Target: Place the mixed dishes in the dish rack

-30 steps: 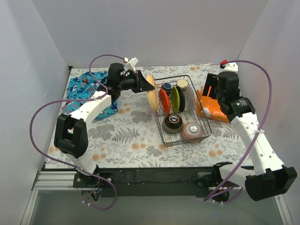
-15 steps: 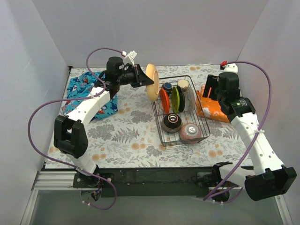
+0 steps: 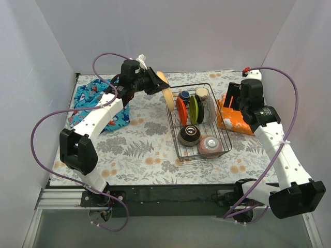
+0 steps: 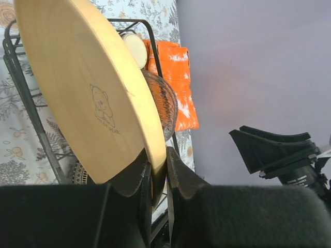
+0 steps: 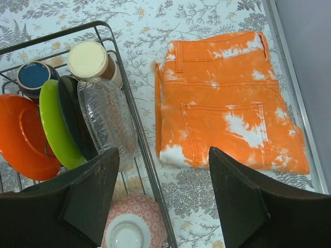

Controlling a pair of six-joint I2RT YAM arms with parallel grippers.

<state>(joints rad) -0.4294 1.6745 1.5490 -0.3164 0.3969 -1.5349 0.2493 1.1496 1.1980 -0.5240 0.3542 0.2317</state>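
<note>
My left gripper is shut on the rim of a pale yellow plate, which hangs on edge, tilted, over the far left corner of the black wire dish rack. Standing in the rack are a red-orange plate, a green plate, a dark plate and a clear glass dish. A blue mug, a beige cup, a brown-ringed bowl and a pink bowl are in it too. My right gripper is open above the rack's right edge.
A folded orange and white cloth lies right of the rack, under my right wrist. A blue patterned cloth lies at the far left. White walls close in the floral table cover on three sides.
My left gripper has lifted the yellow plate from beside the rack's left side and swung it up toward the far left corner. The right arm has stayed put.
</note>
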